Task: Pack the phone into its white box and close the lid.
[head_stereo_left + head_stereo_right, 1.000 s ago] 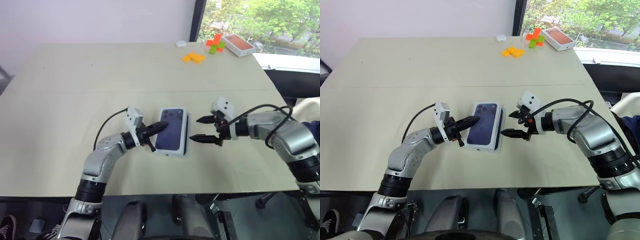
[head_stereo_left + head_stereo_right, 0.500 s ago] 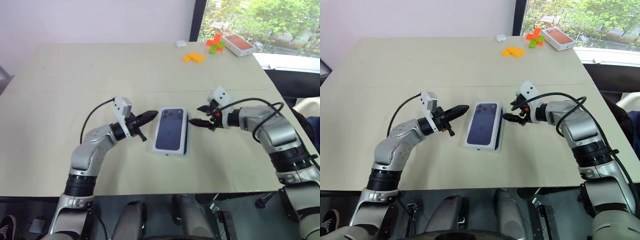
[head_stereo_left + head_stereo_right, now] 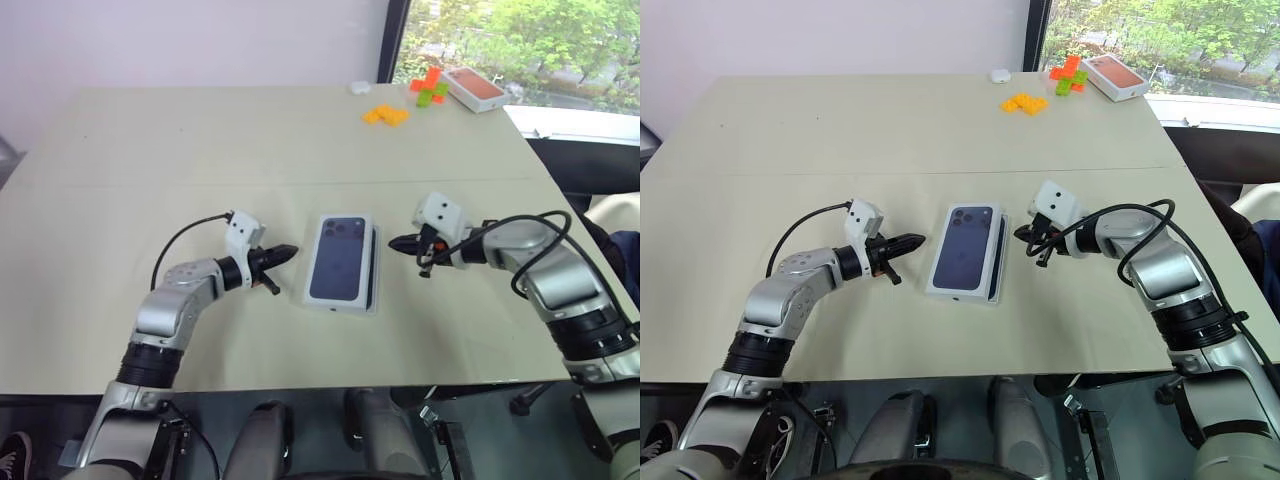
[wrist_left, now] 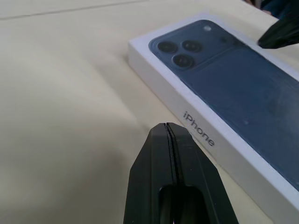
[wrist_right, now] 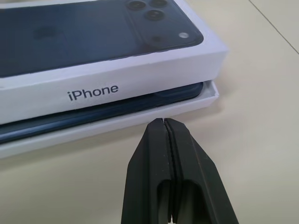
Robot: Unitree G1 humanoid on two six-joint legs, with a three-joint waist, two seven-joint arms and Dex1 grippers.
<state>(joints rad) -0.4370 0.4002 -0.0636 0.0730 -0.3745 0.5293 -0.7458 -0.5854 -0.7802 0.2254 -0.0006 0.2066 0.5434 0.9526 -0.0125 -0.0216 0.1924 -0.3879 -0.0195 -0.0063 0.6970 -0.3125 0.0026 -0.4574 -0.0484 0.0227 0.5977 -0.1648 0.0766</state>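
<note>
The lid (image 3: 341,260) sits on the white box (image 5: 140,122) near the middle of the desk (image 3: 150,150), its long axis running from 12 to 6 o'clock, with the printed camera cluster at the 12 o'clock end. It sits askew: in the right wrist view the phone's (image 5: 117,109) dark edge shows in the gap under the lid. "iPhone" is printed on both long sides of the lid. The left gripper (image 3: 288,252) points at the box from 9 o'clock, jaws pressed together and empty, near it but apart. The right gripper (image 3: 396,242) points in from 3 o'clock, jaws likewise closed on nothing. Far off toward 1 o'clock lie orange blocks (image 3: 387,115), mixed blocks (image 3: 431,87) and an orange-topped box (image 3: 477,89).
</note>
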